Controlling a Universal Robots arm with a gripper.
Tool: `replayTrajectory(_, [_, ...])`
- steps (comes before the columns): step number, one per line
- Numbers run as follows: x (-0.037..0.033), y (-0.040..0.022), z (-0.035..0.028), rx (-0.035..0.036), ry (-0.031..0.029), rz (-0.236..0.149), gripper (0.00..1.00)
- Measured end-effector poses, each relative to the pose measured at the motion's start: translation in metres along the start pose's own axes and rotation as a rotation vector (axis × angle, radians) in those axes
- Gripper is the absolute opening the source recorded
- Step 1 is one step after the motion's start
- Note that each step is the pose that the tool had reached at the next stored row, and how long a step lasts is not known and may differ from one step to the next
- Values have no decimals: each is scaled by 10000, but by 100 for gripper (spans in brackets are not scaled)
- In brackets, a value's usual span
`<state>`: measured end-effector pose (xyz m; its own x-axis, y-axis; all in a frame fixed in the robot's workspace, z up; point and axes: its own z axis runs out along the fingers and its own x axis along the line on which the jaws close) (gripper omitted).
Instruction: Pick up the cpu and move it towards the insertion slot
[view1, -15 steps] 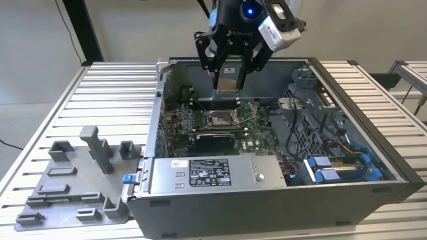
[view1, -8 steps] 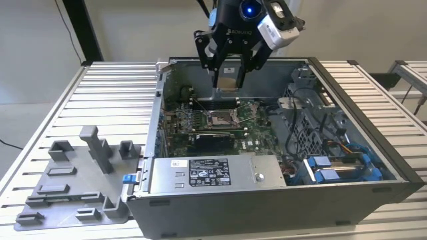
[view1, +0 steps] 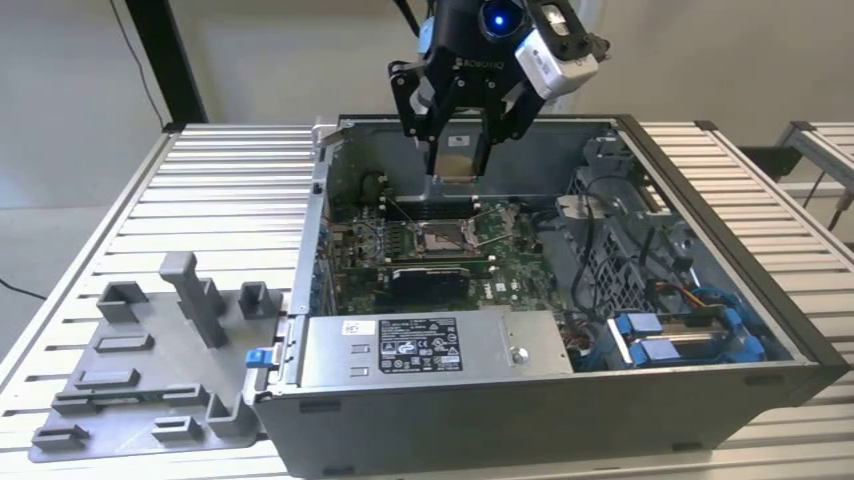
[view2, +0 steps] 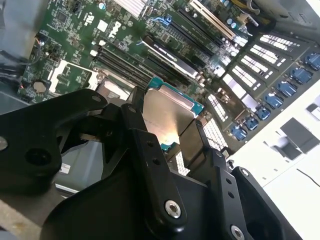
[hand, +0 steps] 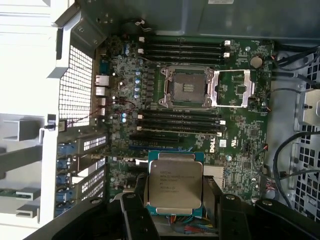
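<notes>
Above the open case at upper centre, the gripper clamps the cpu, mid-carry; lowering needs alignment over the slot.

Arm pointing straight down, gripper fingers closed on the cpu, held aloft.

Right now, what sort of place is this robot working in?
Likely a robotics lab or assembly test bench: an open computer case on a slatted metal table, a grey fixture plate, the gripper holding the cpu.
</notes>
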<state>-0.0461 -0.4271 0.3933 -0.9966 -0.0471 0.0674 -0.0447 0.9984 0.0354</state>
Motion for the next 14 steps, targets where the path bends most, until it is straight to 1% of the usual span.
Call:
replayTrajectory(7, [0,1,0,0,0,0,0])
replayTrajectory(10, [-14,15,0,1,0,0,0])
replayTrajectory(12, [-49,41,1,0,2,1,0])
replayTrajectory(14, [-84,89,5,-1,4,0,0])
